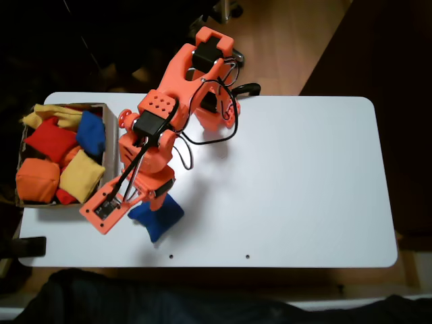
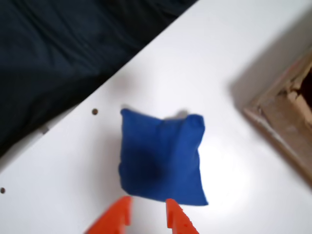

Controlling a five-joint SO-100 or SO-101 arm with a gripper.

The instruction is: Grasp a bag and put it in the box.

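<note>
Wrist view, bag (image 2: 161,158) just beyond claw (image 2: 147,210)

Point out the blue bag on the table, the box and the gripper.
bag (image 2: 161,158), wrist view, middle of the fabric.
box (image 1: 112,145), fixed view, right wall.
gripper (image 2: 147,210), wrist view, gap between the two orange fingertips.

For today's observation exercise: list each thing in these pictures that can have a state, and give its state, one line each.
blue bag: flat on the table, outside the box, not gripped.
hand: fingers slightly apart beside the bag, holding nothing.
box: open-topped, already holding several beanbags.
</note>
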